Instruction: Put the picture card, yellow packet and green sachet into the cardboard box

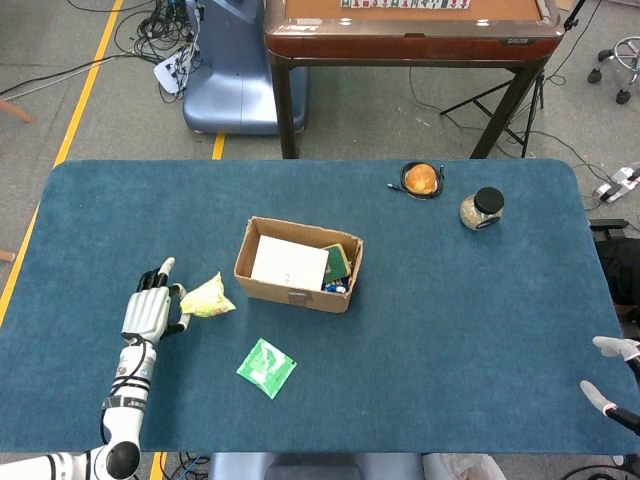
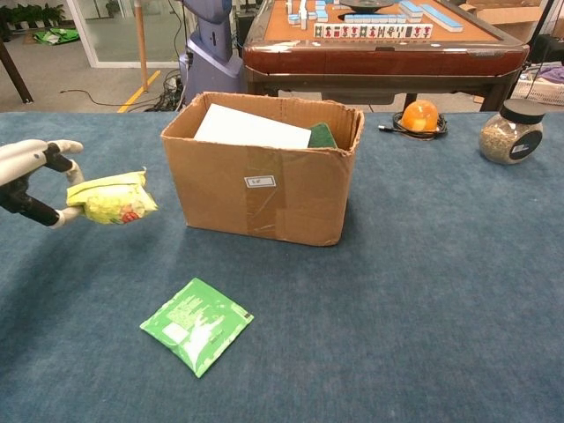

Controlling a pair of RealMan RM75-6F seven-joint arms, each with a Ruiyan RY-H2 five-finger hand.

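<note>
Your left hand (image 2: pixel 31 181) pinches the yellow packet (image 2: pixel 110 196), lifted off the worktop (image 1: pixel 450 320), left of the cardboard box (image 2: pixel 264 189). Open blue surface lies between packet and box's left wall. The picture card (image 1: pixel 289 264) lies inside the box. The green sachet (image 2: pixel 196 325) lies flat near the front edge. Your right hand (image 1: pixel 612 385) sits at the right edge; whether it's spread or closed, can't tell.

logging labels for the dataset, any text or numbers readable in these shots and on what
None can be read.
Cardboard box: small white sticker, print too small.
Green sachet: white print, blurred.
Yellow packet, held by the left hand: markings illegible.
Jar: dark label, unreadable.
</note>
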